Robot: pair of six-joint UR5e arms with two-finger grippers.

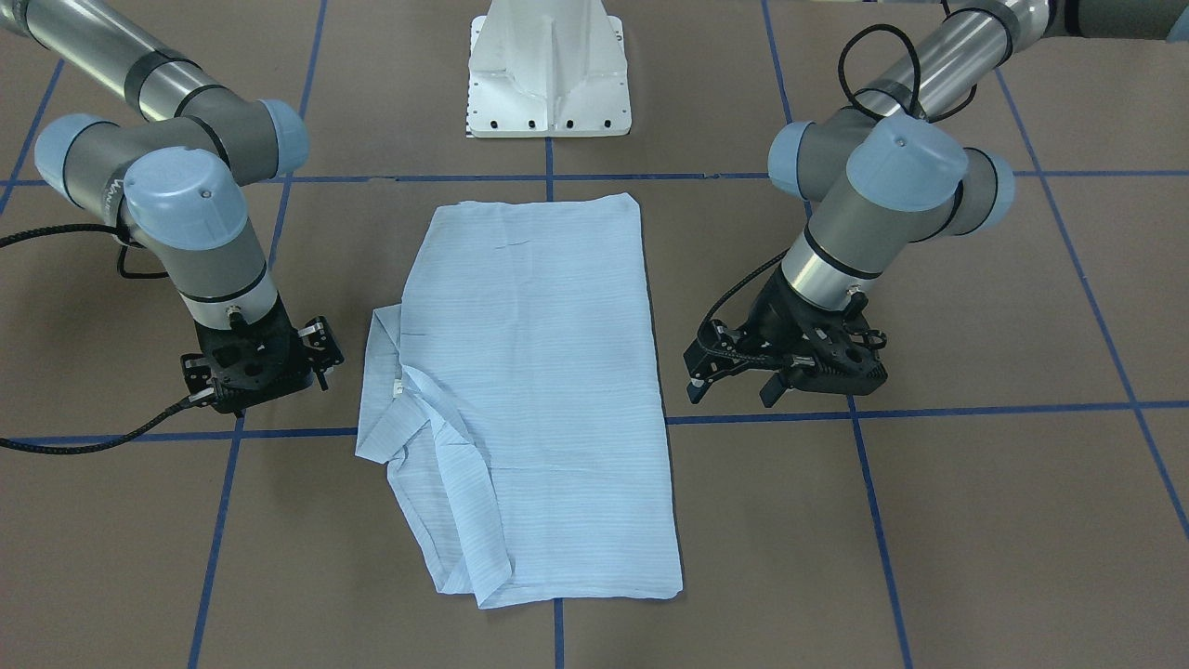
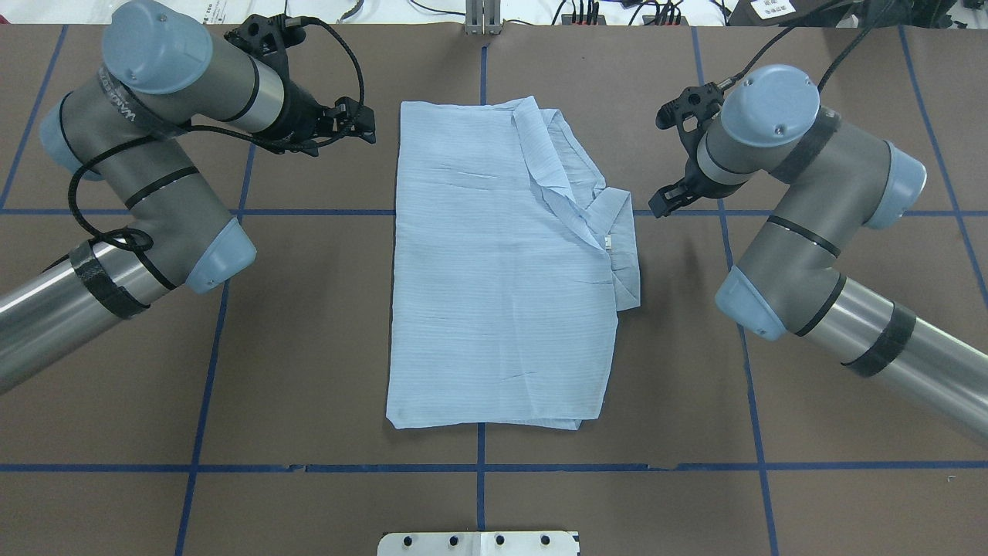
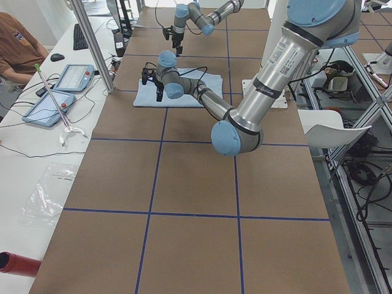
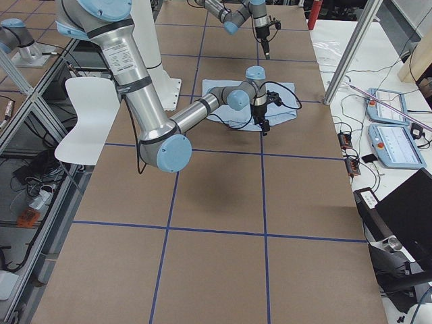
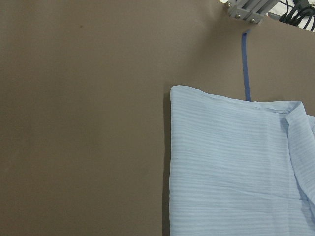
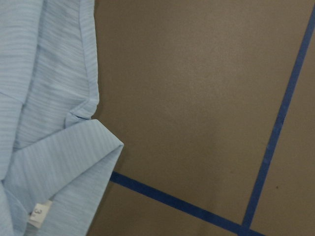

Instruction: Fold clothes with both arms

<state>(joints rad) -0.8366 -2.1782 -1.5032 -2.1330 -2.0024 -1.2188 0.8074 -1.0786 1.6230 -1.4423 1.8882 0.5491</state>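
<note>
Brown tape-gridded tabletop (image 2: 309,347) lying bare around folded shirt (image 2: 502,270) at centre. In overhead view, left gripper (image 2: 361,123) hovering open, shirt's straight edge at its 4 o'clock. Right gripper (image 2: 673,154) hovering open, collar side at 8 o'clock. Both hanging apart from cloth.

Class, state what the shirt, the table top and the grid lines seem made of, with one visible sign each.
Shirt: thin woven cloth, probably cotton, matte; fine stripes, soft creases.
Table top: matte brown board or paper, likely; flat, no shine.
Grid lines: apparently blue tape; ragged edges in places.
</note>
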